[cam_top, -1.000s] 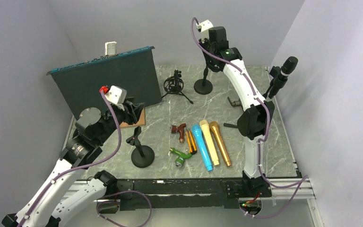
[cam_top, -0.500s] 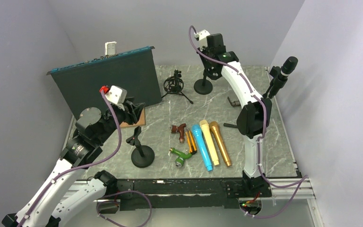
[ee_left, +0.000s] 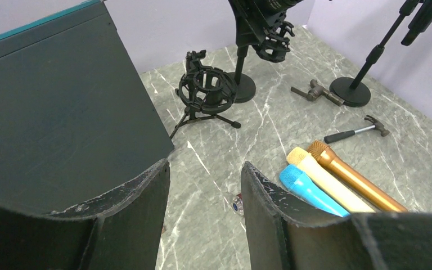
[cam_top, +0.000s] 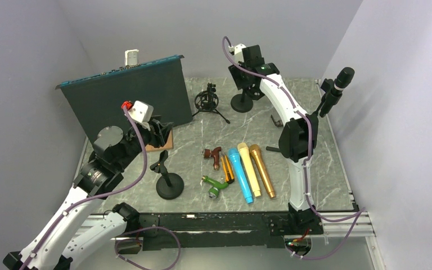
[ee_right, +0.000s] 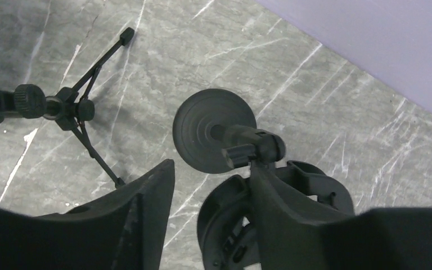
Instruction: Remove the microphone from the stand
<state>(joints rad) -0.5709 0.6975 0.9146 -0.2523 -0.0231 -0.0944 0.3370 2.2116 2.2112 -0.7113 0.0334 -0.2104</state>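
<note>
Looking for the black microphone [cam_top: 340, 80], I find it held in a clip atop a slanted stand [ee_left: 349, 91] at the right edge of the desk, toward the far right corner. Its head is tilted up and out toward the wall.

I judge it rigid and fairly heavy for its size, with a smooth barrel that could slip and a grille I would rather not squeeze. The best hold looks to be on the barrel just above the clip, below the head. The clip probably grips by friction, so a pull along the barrel's axis should suit. The slim stand may tip or drag if I pull sideways.

My right gripper [ee_right: 211, 169] is well apart from that microphone. It hangs over a round-based shock-mount stand [ee_right: 214, 129] at the middle of the far edge, fingers apart and holding nothing. That stand's clamp knob sits just beside one finger.

My left gripper [ee_left: 205, 174] hovers near the left edge in front of the dark board [cam_top: 129, 95], jaws parted and empty.

Three loose microphones [cam_top: 249, 169], blue, cream and gold, lie side by side toward the near edge, and a hammer [ee_left: 354, 132] lies beyond them toward the right.
</note>
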